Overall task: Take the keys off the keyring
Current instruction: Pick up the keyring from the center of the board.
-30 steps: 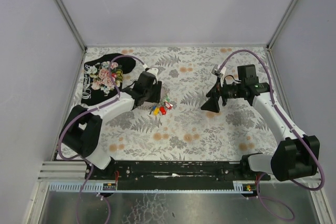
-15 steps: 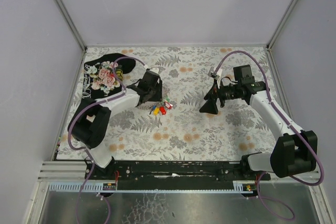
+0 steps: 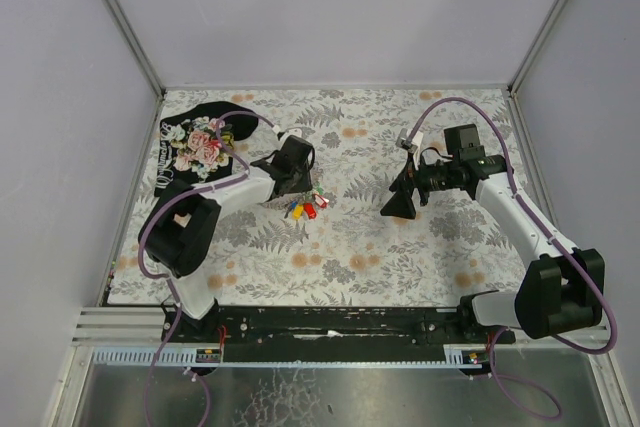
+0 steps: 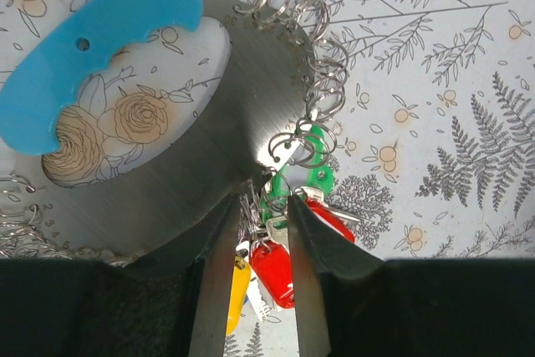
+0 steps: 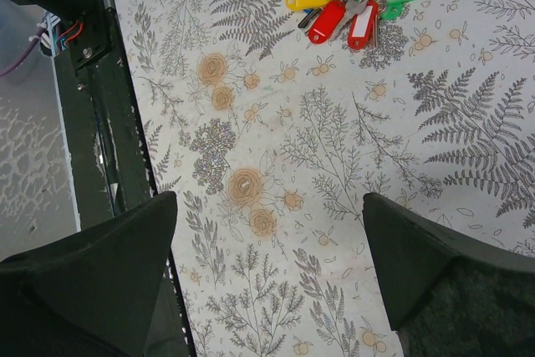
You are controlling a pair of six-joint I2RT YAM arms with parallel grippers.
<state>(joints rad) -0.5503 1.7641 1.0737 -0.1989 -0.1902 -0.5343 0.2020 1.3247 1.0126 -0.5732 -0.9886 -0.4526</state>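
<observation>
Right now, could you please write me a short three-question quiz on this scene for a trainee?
1. True or false: the right gripper is shut on the keys.
2. Pick one: the plastic part of the fob lying by the keys is A) light blue, B) orange, C) black.
3. Fill in: in the overhead view, the keys lie closest to the ___ gripper.

Key:
1. False. Its jaws stand wide apart over bare table, and the keys lie well ahead of it.
2. A.
3. Left. In the wrist view, the left gripper has the keys showing between its fingers.
</observation>
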